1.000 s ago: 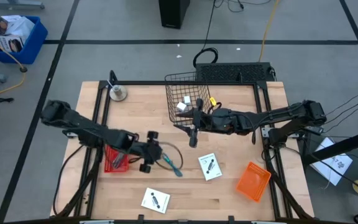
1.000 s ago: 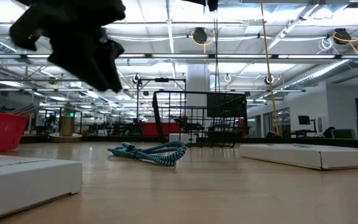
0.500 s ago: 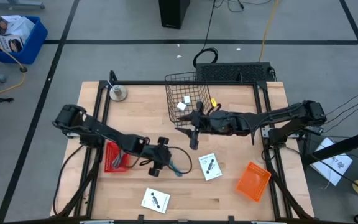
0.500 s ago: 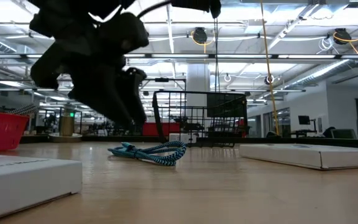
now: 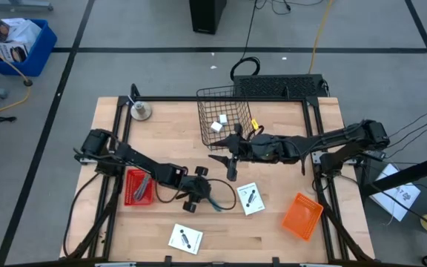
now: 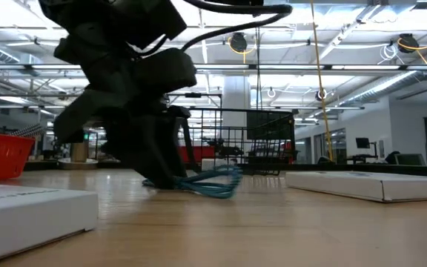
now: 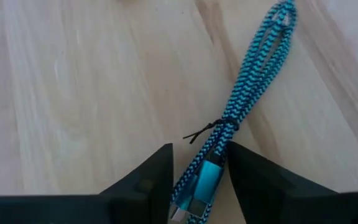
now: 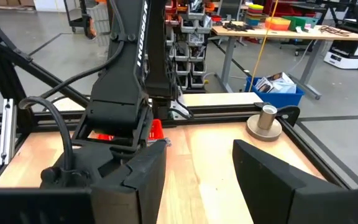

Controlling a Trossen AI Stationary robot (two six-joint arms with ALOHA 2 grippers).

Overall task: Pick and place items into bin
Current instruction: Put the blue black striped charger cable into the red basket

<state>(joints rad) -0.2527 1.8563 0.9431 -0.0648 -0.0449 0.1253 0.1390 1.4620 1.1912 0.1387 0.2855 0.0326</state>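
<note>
Down at the table, we see the left gripper (image 7: 199, 180) set over one end of the blue braided cable (image 7: 241, 130), fingers (image 7: 148, 183) straddling the plug end; whether they press it yet we cannot tell. From above, that gripper (image 5: 199, 194) sits mid-table, cable (image 5: 215, 200) trailing toward a white card (image 5: 250, 198). A red basket (image 5: 138, 187) lies beside the left arm. We note the right gripper (image 5: 230, 157) hovering just in front of the wire bin (image 5: 221, 119), fingers (image 8: 272, 180) apart, nothing between them. Small white blocks (image 5: 219, 123) lie in the bin. A second card (image 5: 185, 239) and an orange tray (image 5: 302, 216) lie near the front edge.
</note>
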